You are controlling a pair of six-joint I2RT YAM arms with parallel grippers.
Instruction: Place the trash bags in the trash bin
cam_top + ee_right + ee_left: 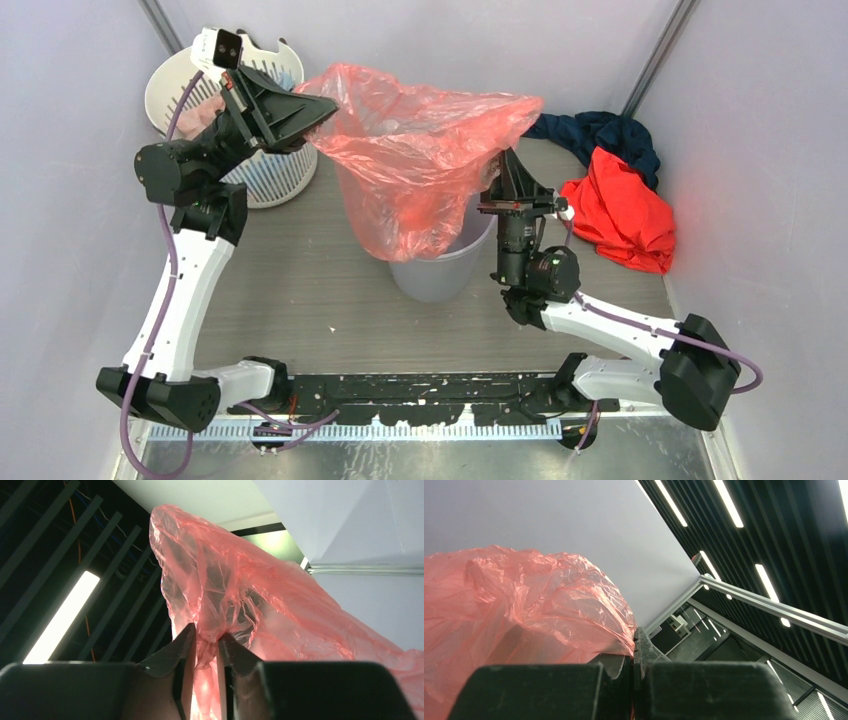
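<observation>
A translucent red-pink trash bag (420, 150) hangs spread open above the grey trash bin (440, 272), its lower part drooping over the bin's left rim. My left gripper (325, 108) is raised at the bag's left edge and is shut on the film (524, 595), with the film pinched at the closed tips (635, 640). My right gripper (512, 160) points up at the bag's right edge. In the right wrist view its jaws (206, 632) stand a narrow gap apart, with a bunched fold of the bag (240, 595) between them.
A white slotted laundry basket (262, 170) holding pale pink cloth (200, 112) stands at the back left, just behind the left arm. A red-orange garment (625, 215) and a navy cloth (600, 130) lie at the back right. Walls enclose three sides.
</observation>
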